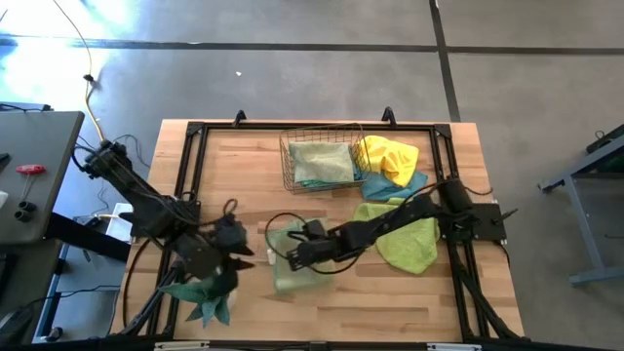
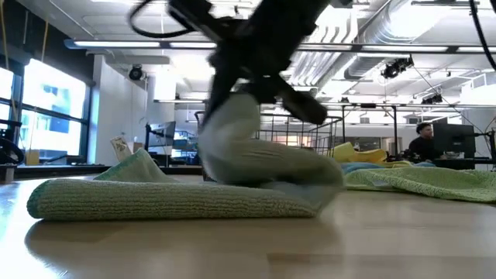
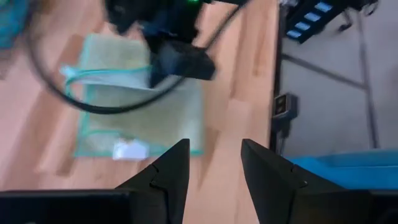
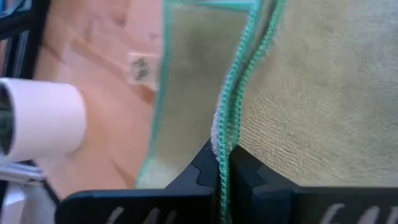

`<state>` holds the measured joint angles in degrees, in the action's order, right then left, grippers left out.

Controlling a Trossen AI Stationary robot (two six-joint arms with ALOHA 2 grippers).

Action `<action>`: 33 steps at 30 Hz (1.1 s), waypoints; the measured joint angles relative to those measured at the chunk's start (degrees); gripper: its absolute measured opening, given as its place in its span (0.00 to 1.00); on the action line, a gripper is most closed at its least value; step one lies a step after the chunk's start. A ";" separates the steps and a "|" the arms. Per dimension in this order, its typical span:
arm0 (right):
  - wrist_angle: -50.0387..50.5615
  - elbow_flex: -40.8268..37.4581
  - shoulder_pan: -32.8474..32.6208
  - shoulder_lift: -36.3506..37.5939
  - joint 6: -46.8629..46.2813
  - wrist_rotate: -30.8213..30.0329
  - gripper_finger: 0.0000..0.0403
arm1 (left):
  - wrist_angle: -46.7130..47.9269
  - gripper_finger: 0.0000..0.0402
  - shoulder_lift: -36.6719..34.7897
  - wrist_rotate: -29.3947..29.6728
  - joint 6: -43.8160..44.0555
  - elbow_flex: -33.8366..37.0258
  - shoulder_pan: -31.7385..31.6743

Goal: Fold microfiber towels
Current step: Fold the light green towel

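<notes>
A pale green towel lies on the table's near middle, and part of it is raised. My right gripper reaches in from the right and is shut on this towel's edge. My left gripper is open and empty just left of the towel; in the left wrist view its fingers hover over bare wood near the towel's edge. A lime green towel, a yellow towel and a light blue towel lie at the right. My right gripper pinches the pale green towel's teal-stitched hem between its two fingers. Two hem lines run side by side there, so it seems to hold two layers. The fingers slant down from the table's right. The held part rises slack, and the rest lies on the table.
A copper wire basket with a folded pale green cloth stands at the far middle. A crumpled green towel lies near the front left edge. A black frame runs around the tabletop. Bare wood shows along the near edge.
</notes>
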<state>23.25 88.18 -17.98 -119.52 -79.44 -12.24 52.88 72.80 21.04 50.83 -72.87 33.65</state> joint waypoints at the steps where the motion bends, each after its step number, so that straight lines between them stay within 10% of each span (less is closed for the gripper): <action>1: 0.09 0.87 0.00 -0.73 0.01 0.47 0.00 | 0.94 0.34 -0.75 0.68 0.02 0.04 0.60; 23: -1.69 8.51 -0.96 -6.17 0.56 1.33 0.01 | 6.30 0.34 -7.24 6.82 -0.06 0.01 5.44; 33: -1.64 8.51 -1.43 -6.17 2.77 5.23 0.31 | 6.48 0.34 -7.22 6.84 -1.51 0.01 5.42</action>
<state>21.61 96.69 -19.41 -125.69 -76.67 -7.01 59.36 65.58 27.88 49.32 -72.86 39.07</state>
